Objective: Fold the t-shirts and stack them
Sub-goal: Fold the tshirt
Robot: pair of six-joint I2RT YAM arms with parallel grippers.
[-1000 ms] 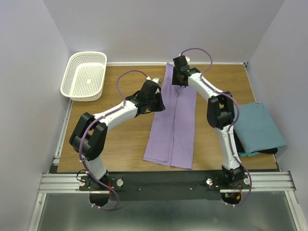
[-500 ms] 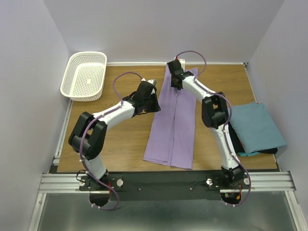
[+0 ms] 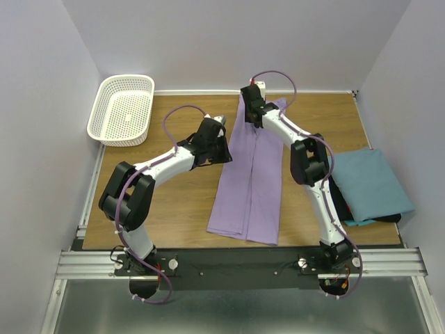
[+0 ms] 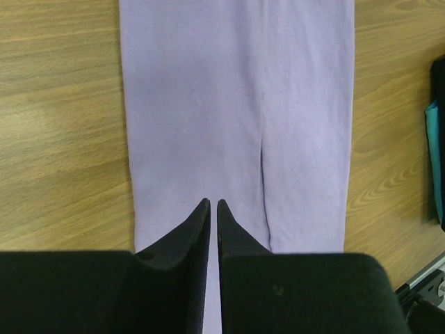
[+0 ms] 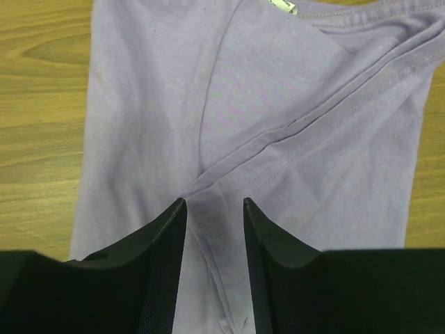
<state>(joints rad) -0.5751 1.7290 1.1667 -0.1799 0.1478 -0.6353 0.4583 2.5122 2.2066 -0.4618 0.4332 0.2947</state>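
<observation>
The lavender t-shirt lies flat on the table, folded lengthwise into a long strip that runs from the far side to the near edge. My left gripper is at its left edge, about midway along. In the left wrist view it is shut over the lavender cloth with nothing in it. My right gripper is at the strip's far end. In the right wrist view it is open, its fingers astride a seamed fold of the shirt. The teal t-shirt lies folded at the right.
A white mesh basket stands at the far left corner. A dark cloth shows under the teal shirt's near edge. The teal shirt's edge shows at the right of the left wrist view. Walls close in on three sides.
My right gripper has moved slightly left along the shirt's far end. My left gripper has drawn back a little to the left. The shirts have not moved.
</observation>
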